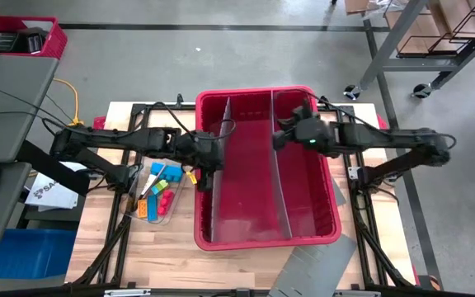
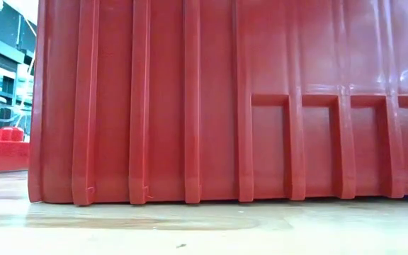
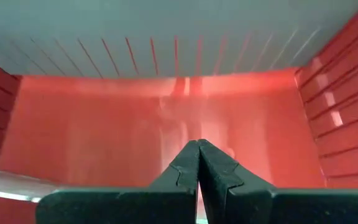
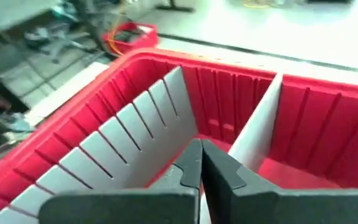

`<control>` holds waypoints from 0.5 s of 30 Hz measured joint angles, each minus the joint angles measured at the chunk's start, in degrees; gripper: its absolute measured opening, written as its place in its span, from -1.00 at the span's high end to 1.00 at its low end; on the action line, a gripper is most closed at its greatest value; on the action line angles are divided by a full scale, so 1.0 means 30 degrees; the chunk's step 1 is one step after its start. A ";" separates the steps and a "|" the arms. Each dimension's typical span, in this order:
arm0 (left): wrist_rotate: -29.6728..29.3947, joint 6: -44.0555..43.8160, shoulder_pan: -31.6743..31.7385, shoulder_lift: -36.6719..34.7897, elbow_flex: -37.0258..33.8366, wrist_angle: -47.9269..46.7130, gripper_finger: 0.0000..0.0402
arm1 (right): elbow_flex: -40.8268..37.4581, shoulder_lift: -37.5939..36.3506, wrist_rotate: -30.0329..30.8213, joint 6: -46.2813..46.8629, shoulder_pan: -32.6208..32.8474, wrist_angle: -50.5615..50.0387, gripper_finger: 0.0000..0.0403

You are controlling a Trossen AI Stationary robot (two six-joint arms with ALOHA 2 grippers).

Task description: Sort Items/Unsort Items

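Two arms at a red bin (image 1: pixel 266 235) with grey dividers (image 1: pixel 277 177), standing mid-bench; both grippers closed and empty.

High view: the left gripper (image 1: pixel 205 177) hangs inside the bin's left compartment, near its left wall; the right gripper (image 1: pixel 280 136) sits over the bin's far part, about the divider between the middle and right compartments. The items (image 1: pixel 159 191), blue, yellow, orange and red pieces, lie in a clear tray (image 1: pixel 174 206) on the bench just beside the bin's left wall.
Low view: the bin's ribbed wall fills the picture; a red piece (image 2: pixel 2 147) shows at the bench's left.
Left wrist view: fingers (image 3: pixel 182 174) pressed together, holding nothing, above bare red floor.
Right wrist view: fingers (image 4: pixel 222 171) pressed together, holding nothing, above the dividers.
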 joint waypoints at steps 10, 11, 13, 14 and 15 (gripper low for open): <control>-0.0424 0.0343 -0.0012 -0.0087 0.0000 0.0296 1.00 | -0.3750 -0.2451 -0.1793 0.1348 0.0003 0.1771 1.00; -0.0542 0.0313 -0.0006 -0.0087 0.0000 0.0296 1.00 | -0.3748 -0.2451 -0.1878 0.1720 0.0091 0.1814 1.00; -0.1281 0.0101 -0.0012 -0.0087 0.0000 0.0310 1.00 | -0.3572 -0.2451 -0.2008 0.2070 0.0228 0.1716 1.00; -0.1744 -0.0084 -0.0012 -0.0087 0.0000 0.0314 1.00 | -0.3405 -0.2451 -0.2050 0.2230 0.0287 0.1751 1.00; -0.2174 -0.0262 -0.0012 -0.0087 0.0000 0.0333 1.00 | -0.3252 -0.2451 -0.2043 0.2423 0.0332 0.1851 1.00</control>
